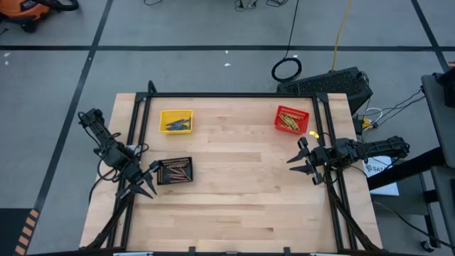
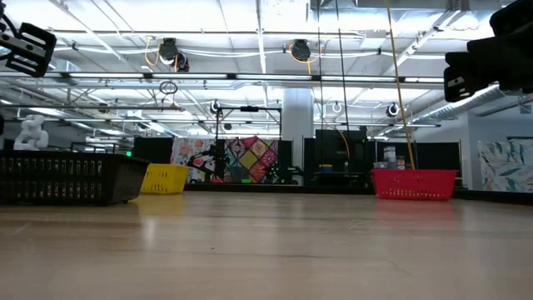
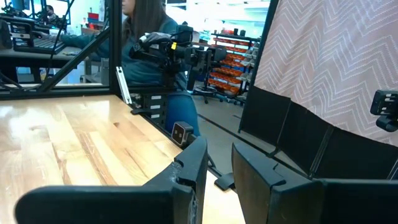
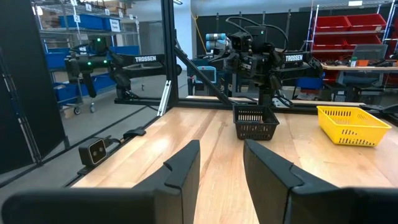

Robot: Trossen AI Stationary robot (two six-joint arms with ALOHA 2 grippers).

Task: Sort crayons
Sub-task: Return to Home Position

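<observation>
The blue crayons (image 1: 178, 125) lie in the yellow basket (image 1: 163, 114) near the far left corner of the desk (image 1: 234, 206). The green crayons (image 1: 288, 121) lie in the red basket (image 1: 278, 112) near the far right corner, and the brown crayons (image 1: 175, 173) in the black basket (image 1: 175, 161) by the left edge. The left gripper (image 1: 148, 181) is raised just beside the black basket, on its left-edge side, with fingers parted and empty. The right gripper (image 1: 297, 158) reaches in level from the right edge, near the red basket but apart from it, fingers spread, holding nothing.
</observation>
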